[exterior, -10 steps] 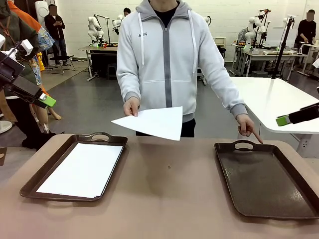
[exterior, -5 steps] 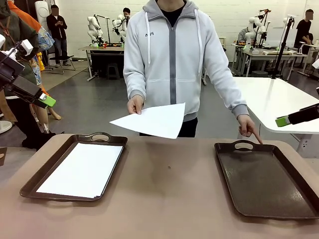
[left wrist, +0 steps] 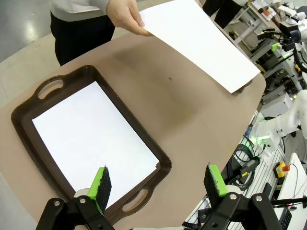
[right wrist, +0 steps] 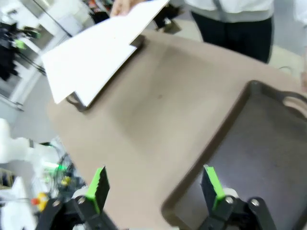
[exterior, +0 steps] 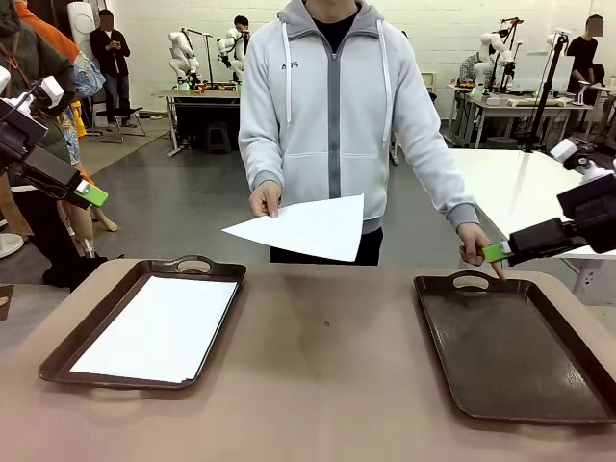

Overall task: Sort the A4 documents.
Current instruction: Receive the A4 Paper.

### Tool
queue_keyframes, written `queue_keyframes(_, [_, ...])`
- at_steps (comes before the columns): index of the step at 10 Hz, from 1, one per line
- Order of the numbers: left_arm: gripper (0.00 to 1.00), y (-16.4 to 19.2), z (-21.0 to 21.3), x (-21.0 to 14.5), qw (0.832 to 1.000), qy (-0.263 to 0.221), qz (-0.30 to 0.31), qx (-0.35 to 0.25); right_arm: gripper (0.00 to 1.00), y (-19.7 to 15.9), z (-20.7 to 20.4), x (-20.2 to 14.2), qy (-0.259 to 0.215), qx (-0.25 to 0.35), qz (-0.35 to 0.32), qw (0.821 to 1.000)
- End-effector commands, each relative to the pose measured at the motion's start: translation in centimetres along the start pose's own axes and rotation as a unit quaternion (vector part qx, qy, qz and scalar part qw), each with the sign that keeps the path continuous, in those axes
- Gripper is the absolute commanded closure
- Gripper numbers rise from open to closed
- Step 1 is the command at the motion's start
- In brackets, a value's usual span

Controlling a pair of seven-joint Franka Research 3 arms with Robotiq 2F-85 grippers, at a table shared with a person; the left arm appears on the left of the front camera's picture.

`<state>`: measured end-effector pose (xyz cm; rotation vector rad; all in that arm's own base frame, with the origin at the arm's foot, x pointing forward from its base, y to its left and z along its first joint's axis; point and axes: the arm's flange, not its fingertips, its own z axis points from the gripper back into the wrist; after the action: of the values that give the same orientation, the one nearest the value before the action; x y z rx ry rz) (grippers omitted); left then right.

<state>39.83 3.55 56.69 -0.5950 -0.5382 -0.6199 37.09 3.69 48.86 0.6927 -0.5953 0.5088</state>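
Above the table's left edge, left gripper held wide open and empty over a white sheet laid in the left tray, right gripper likewise spread wide, nothing gripped, above the bare right tray, another sheet held out in the person's hand.

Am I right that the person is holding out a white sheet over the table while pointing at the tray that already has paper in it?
Not quite. The person's pointing hand is at the handle of the empty tray, on the robot's right. The paper lies in the other tray. The held sheet is indeed over the table's far edge. The front view shows this.
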Motion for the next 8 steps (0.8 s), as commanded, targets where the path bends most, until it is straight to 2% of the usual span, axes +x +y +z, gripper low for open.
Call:
queue_keyframes(1, [0.00, -0.1, 0.0, 0.0, 1.000, 0.001, 0.000, -0.002, 0.00, -0.9, -2.0, 1.3, -0.013, 0.071, -0.054, 0.996])
queue_keyframes(2, [0.00, -0.1, 0.0, 0.0, 1.000, 0.001, 0.000, -0.002, 0.00, -0.9, -3.3, 1.5, -0.025, 0.117, -0.097, 0.988])
queue_keyframes(4, [0.00, -0.1, 0.0, 0.0, 1.000, 0.001, 0.000, -0.002, 0.00, -1.9, -6.4, 2.3, -0.042, 0.182, -0.214, 0.959])
queue_keyframes(6, [0.00, -0.1, 0.0, 0.0, 1.000, 0.001, 0.000, -0.002, 0.00, -2.2, -9.8, 2.6, -0.046, 0.200, -0.274, 0.939])
queue_keyframes(8, [0.00, -0.1, 0.0, 0.0, 1.000, 0.001, 0.000, -0.002, 0.00, -1.9, -13.2, 2.8, -0.027, 0.221, -0.315, 0.923])
